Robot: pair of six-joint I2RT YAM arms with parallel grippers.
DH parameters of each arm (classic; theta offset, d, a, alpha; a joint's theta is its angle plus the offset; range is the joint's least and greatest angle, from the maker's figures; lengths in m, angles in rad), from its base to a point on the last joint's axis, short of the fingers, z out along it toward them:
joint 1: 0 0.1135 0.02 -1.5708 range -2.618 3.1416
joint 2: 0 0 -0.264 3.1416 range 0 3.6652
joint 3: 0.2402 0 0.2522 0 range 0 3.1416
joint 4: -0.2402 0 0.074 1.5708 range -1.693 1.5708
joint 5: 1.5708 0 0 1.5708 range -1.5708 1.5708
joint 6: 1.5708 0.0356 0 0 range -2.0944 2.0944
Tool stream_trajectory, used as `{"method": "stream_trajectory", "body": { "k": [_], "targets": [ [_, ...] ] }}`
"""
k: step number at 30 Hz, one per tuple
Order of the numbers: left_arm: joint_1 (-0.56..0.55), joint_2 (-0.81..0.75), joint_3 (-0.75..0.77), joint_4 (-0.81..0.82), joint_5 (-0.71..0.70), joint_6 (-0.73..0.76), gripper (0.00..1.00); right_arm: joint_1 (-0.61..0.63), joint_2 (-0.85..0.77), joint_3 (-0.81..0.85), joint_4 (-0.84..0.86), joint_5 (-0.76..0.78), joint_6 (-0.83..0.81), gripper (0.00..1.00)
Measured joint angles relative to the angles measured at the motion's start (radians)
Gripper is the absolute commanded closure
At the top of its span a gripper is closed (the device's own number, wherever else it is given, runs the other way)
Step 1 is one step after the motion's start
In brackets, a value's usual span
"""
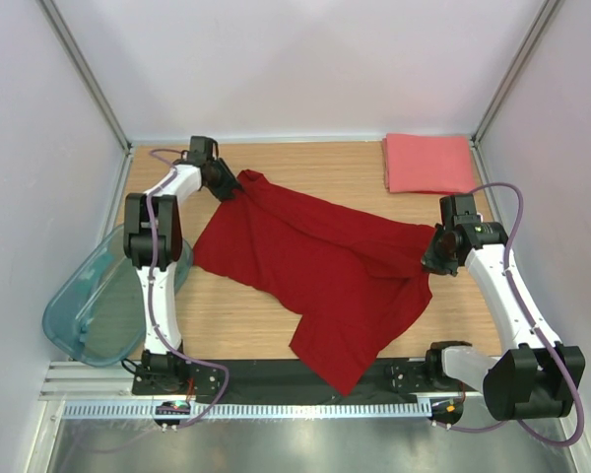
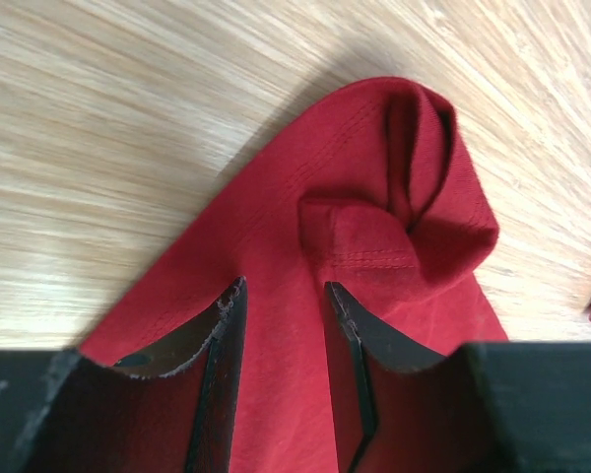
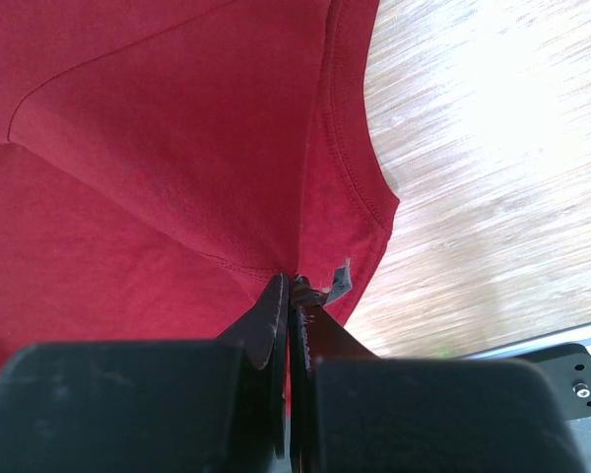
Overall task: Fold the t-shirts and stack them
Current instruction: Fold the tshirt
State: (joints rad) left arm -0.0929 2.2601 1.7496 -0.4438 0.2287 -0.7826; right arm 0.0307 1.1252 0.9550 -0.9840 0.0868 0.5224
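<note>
Your dark red t-shirt [image 1: 325, 266] lies spread and rumpled across the middle of the desk [image 1: 315, 163], stretched slantwise from the far left towards the near edge. The left arm [image 1: 158, 246] reaches to the shirt's far-left corner; there your left jaws stand apart, open, one finger [image 2: 222, 330] on each side of a strip of red cloth, just short of a rolled fold. Your right jaws are closed tight on the shirt's stitched edge at its right side, pinching the fabric. The salmon-pink t-shirt [image 1: 428, 163] sits folded in the far right corner, well apart. A teal bin [image 1: 94, 305] rests off the desk's left side.
</note>
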Motion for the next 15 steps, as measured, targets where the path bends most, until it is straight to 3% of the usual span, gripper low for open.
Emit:
{"method": "stream_trajectory", "body": {
  "k": [15],
  "targets": [
    [-0.011, 0.052, 0.054, 0.03, 0.007, -0.047, 0.63, 0.0, 0.003, 0.0, 0.0, 0.0, 0.003, 0.99]
  ]
}}
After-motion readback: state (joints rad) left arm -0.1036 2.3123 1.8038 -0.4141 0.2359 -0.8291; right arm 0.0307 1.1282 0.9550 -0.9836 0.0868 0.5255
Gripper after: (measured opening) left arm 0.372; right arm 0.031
